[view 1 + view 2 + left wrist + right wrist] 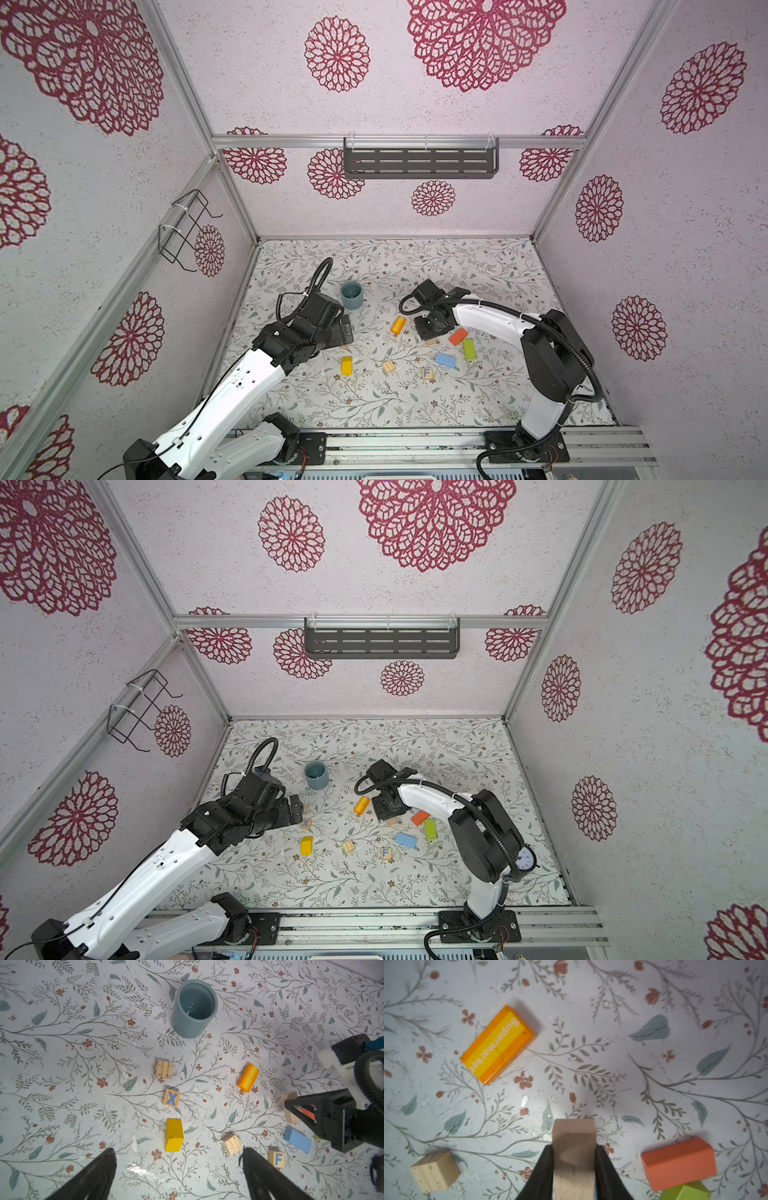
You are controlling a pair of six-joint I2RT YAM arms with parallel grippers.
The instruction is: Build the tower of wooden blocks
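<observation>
My right gripper [574,1154] is shut on a plain natural wood block [574,1142], low over the mat, between the orange "Supermarket" block [398,325] and the red-orange block [458,336]. The green block [469,349] touches the red-orange one. The blue block [445,360], a grooved cube [389,367], the F cube [427,373] and the yellow block [346,365] lie singly on the mat. My left gripper [177,1154] hangs open and empty near the yellow block [174,1134], with the X cube [171,1098] and another grooved cube [164,1068] beyond. No tower is in view.
A teal cup [352,295] stands upright behind the blocks, between the two arms. A black alarm clock [525,858] sits behind the right arm's elbow. Enclosure walls ring the floral mat [374,407], and a metal rail [415,449] runs along the front.
</observation>
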